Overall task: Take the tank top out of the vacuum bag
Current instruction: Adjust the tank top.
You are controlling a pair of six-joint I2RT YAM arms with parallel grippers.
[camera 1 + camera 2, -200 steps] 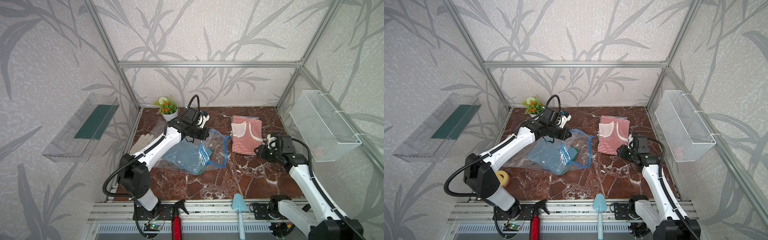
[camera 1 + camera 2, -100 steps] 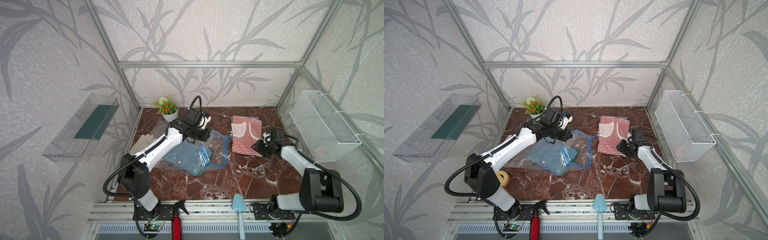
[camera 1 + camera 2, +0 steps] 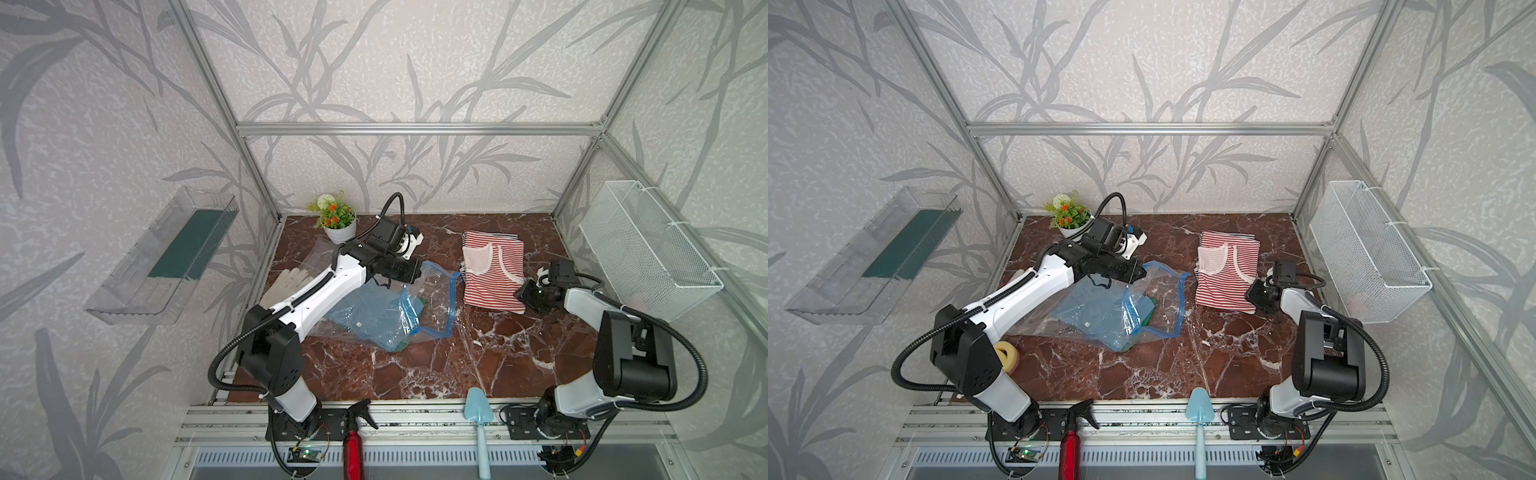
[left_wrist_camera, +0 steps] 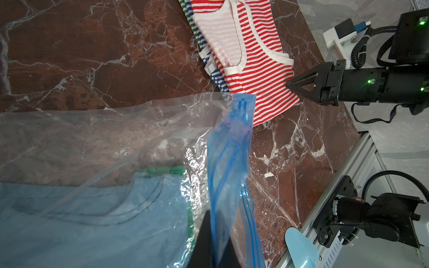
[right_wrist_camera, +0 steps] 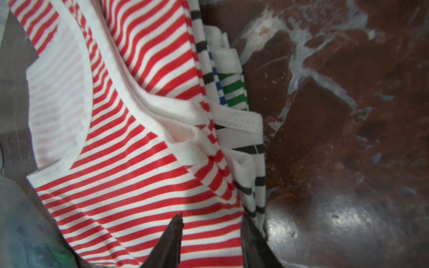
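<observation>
Two notes: left gripper (image 4: 217, 239) pinches bag (image 4: 111, 139) strip (image 4: 232, 143); right gripper (image 5: 212, 218) gapes over striped top (image 5: 139, 174) beside bag. We lift it clear without snagging, then reach blue top (image 4: 69, 220) inside bag.

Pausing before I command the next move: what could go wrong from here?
1. The left gripper pinches only the blue zip strip of the clear crinkly plastic vacuum bag. If it slips, the mouth may collapse over the light blue garment inside.
2. The right gripper, jaws apart, sits at the edge of the red-and-white striped tank top on the folded stack. Pulling away carelessly may drag it off.
</observation>
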